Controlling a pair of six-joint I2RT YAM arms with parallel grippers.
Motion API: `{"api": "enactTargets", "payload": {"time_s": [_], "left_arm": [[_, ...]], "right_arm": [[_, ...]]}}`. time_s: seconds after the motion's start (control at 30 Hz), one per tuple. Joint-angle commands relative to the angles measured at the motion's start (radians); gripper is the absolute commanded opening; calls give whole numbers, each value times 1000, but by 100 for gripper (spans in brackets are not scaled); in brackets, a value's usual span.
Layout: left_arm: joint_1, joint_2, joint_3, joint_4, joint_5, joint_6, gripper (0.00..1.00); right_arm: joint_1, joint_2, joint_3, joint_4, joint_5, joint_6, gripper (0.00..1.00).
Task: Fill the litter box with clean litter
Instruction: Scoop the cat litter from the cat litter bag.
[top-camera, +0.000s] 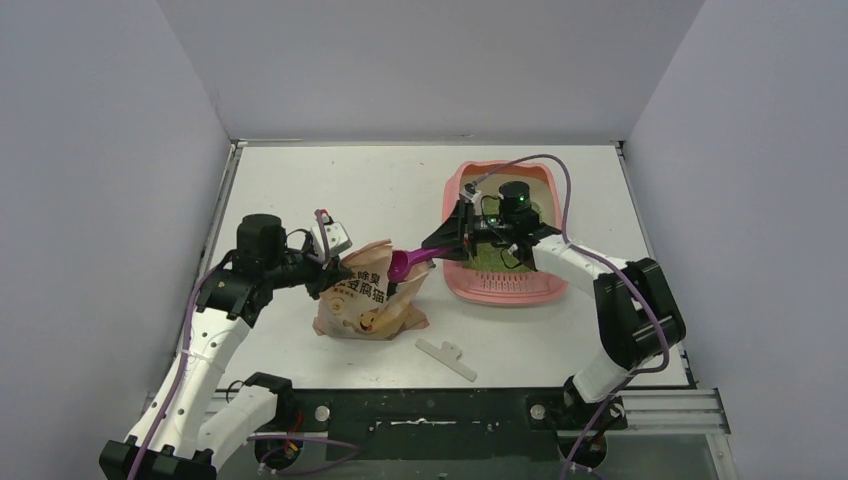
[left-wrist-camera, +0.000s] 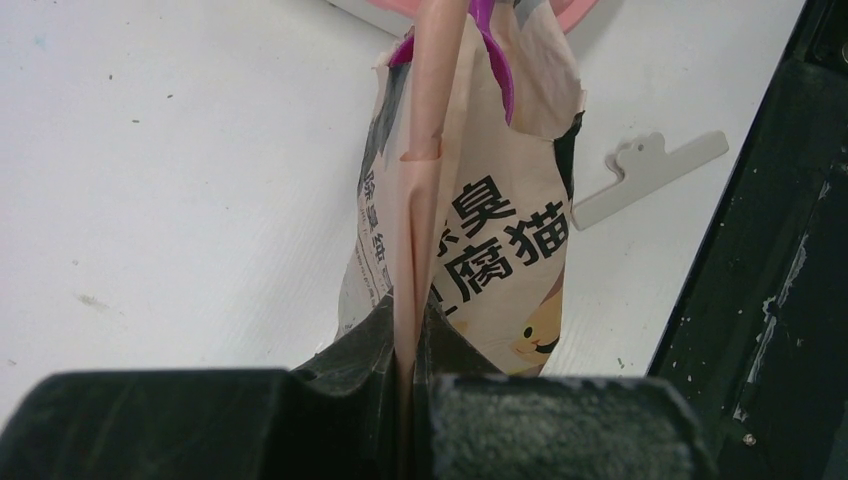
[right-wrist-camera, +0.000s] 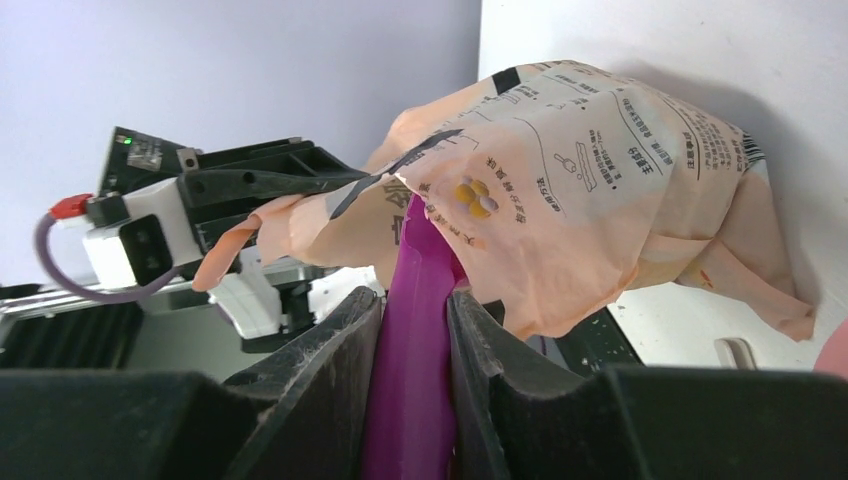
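Observation:
The pink litter box sits right of centre, with a bed of green litter partly hidden under my right arm. A peach litter bag printed with black characters stands left of it. My left gripper is shut on the bag's upper edge, which is pinched flat between the left gripper's jaws. My right gripper is shut on the handle of a magenta scoop. The scoop's bowl end reaches into the bag's mouth. In the right wrist view the scoop handle fills the gap between the fingers, in front of the bag.
A white bag clip lies on the table in front of the bag, also seen in the left wrist view as the clip. The dark front edge of the table runs close by. Grey walls enclose the table on three sides.

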Motion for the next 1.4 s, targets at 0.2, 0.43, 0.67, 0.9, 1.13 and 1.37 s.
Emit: {"api": "enactTargets", "payload": {"time_s": [0.2, 0.43, 0.67, 0.9, 1.13, 1.37], "left_arm": [[-1, -25, 73, 68, 62, -21, 0], [-1, -21, 76, 71, 64, -21, 0], [-2, -23, 82, 69, 68, -21, 0], [-2, -20, 76, 94, 68, -35, 0], [-1, -17, 81, 90, 70, -36, 0], [-2, -28, 84, 76, 64, -35, 0]], "right_arm": [[-97, -88, -89, 386, -93, 228, 0], [-127, -117, -135, 387, -116, 230, 0], [-84, -116, -172, 409, -63, 244, 0], [-97, -130, -219, 475, -31, 286, 0], [-70, -127, -243, 555, -32, 329, 0], [-133, -184, -264, 455, -76, 263, 0]]}}
